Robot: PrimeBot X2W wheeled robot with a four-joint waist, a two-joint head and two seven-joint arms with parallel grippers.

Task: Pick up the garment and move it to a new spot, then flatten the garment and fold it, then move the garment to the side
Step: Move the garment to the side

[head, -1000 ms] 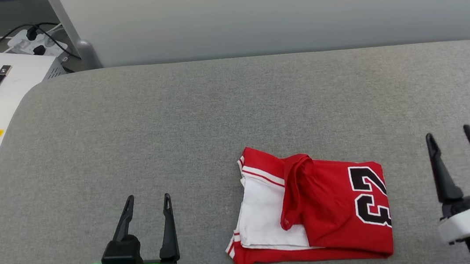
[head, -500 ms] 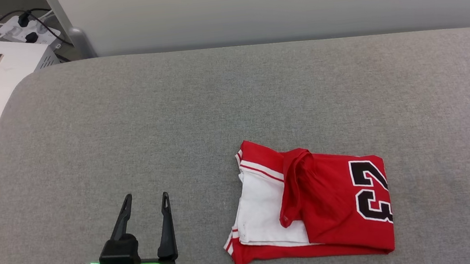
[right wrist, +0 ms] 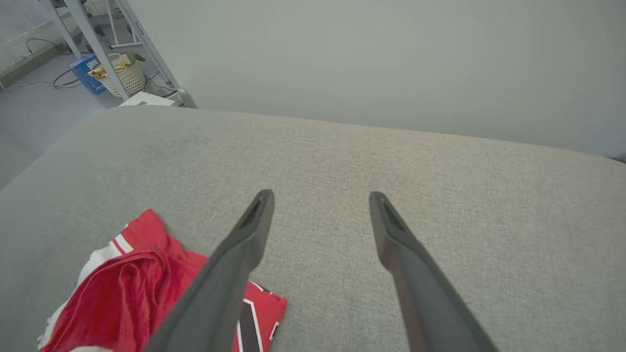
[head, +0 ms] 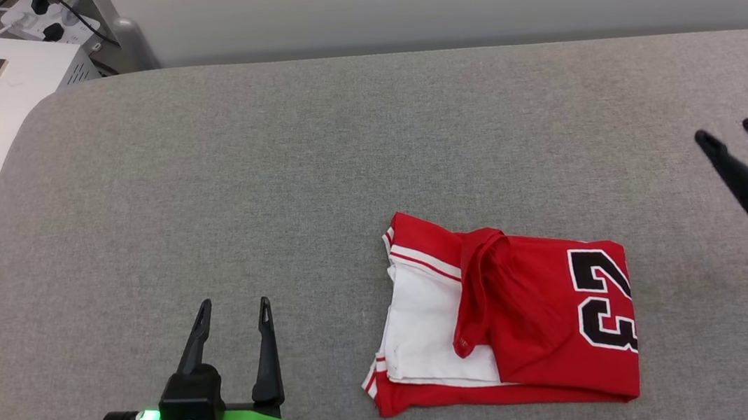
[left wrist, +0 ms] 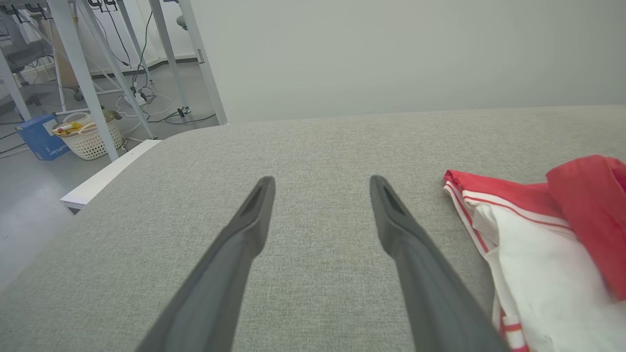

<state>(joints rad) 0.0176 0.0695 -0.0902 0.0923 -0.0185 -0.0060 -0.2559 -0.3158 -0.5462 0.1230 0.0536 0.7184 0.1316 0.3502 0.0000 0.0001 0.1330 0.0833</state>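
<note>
The garment (head: 541,318), a folded red jersey knit with a white sleeve, striped trim and a black, white-edged "23", lies near the front edge of the grey woven-fabric worktop (head: 272,179), right of centre. The left gripper (head: 234,302) and right gripper (head: 727,129), with tapered dark fingers, flank it, spread and empty.
</note>
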